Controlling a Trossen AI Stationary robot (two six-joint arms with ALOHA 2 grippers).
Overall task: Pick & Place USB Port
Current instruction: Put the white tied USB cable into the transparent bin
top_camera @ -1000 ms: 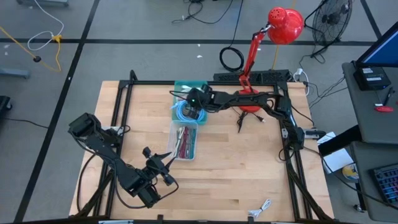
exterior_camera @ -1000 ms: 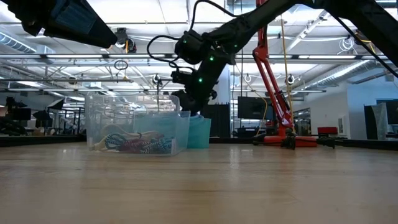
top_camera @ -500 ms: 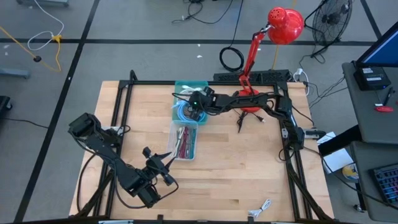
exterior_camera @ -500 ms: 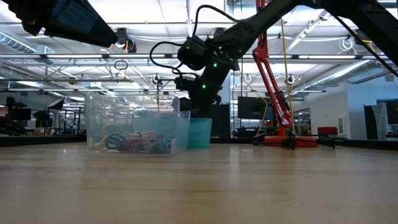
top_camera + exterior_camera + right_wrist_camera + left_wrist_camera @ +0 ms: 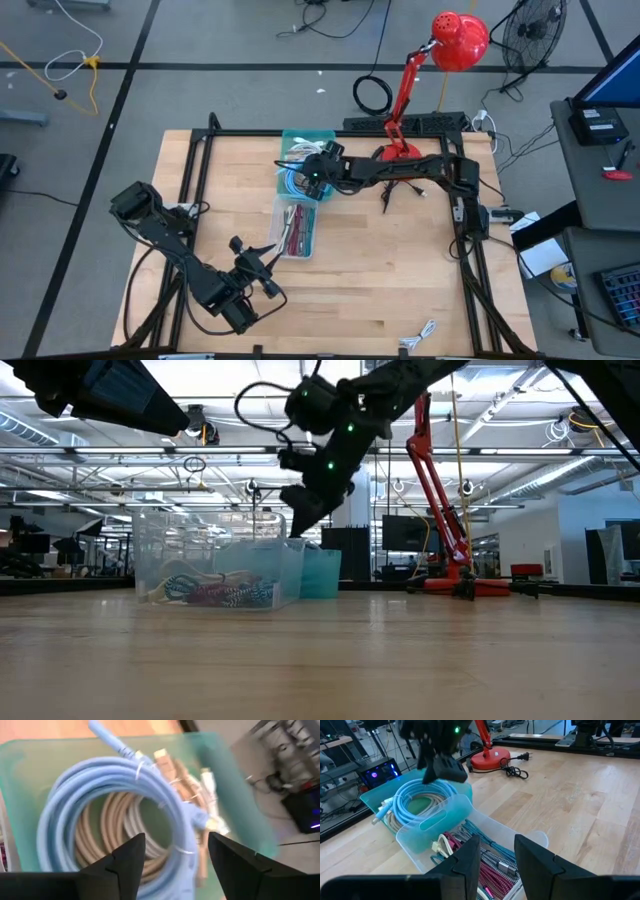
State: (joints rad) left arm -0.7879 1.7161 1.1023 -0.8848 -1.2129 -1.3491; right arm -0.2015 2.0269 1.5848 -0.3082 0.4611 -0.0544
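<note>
- Right arm (image 5: 400, 166): reaches across to the teal bin (image 5: 305, 137), with the right jaws hanging just above its open top, spread wide, gripping nothing
- Straight beneath those jaws, inside the teal bin: blue cable coil (image 5: 115, 775) lying flat, beige cables (image 5: 107, 827) looped within it, several plug ends (image 5: 165, 760) fanned toward one wall of the bin
- Cannot single out one USB piece from the rest; judged to be one of these plugged cables, so the task's thing sits in the teal bin and in no grip
- Clear bin (image 5: 285, 250): butts against the teal bin on its front side, the lower one in the high view, full of braided red and dark cables (image 5: 490, 865)
- Left arm (image 5: 165, 235): waits well apart from the teal bin, past the clear bin, with the left jaws part-way open, empty, aimed back at both bins
- Deciding relation: cable directly below the right jaws, no sideways offset to close; coil round and flat, so no long axis of its own, only the plug ends run lengthwise toward the bin wall
- Right arm far nearer than the left, so probably the one to act
- Likely risk in any descent: snagging a loop of the blue coil rather than one plug
</note>
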